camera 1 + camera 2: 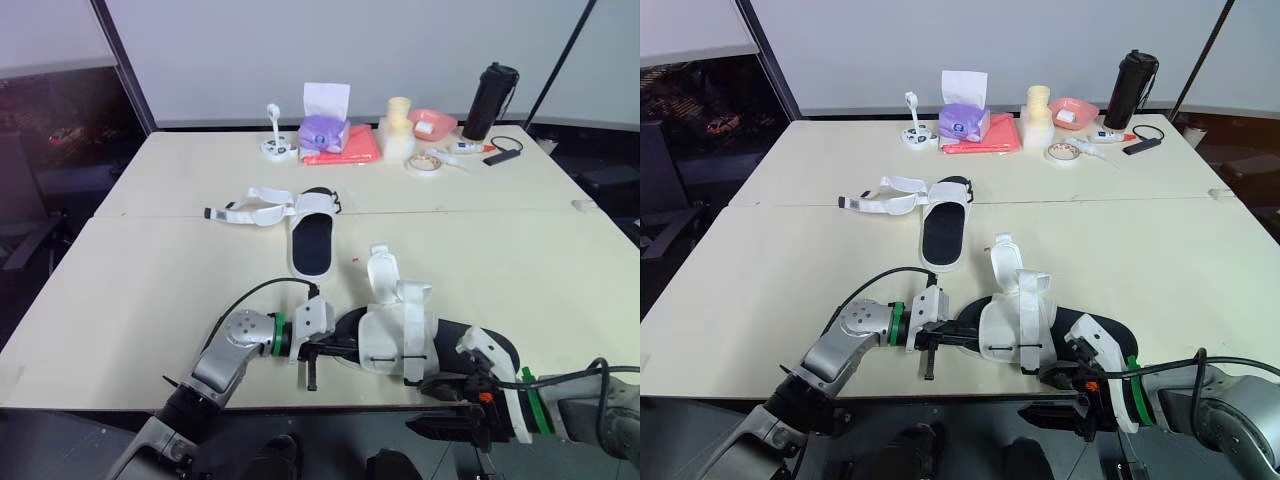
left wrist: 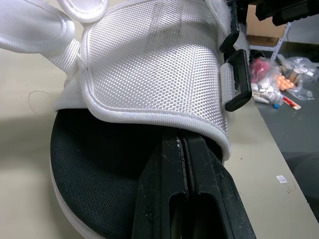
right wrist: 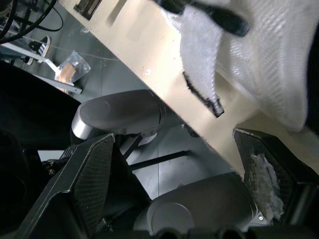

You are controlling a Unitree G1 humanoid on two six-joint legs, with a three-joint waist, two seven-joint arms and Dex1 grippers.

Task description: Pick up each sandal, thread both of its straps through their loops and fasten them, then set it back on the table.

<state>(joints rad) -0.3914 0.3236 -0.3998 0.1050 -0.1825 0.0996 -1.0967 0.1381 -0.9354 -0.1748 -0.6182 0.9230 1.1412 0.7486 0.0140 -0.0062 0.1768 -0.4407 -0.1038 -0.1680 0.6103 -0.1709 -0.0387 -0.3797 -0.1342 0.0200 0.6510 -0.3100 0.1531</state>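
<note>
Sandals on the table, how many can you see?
2. The near sandal sits at the table's front edge, straps undone; the far sandal lies near the middle, straps spread leftward.

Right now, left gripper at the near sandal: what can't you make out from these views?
- Left wrist view: the left gripper's shut fingertips run under the near black-soled sandal's white woven upper; whether they pinch anything is hidden.
- Head views: that sandal's heel end is partly covered by the open right gripper's wrist.
- Head views: the far black-and-white sandal's strap loops are too small to read.
</note>
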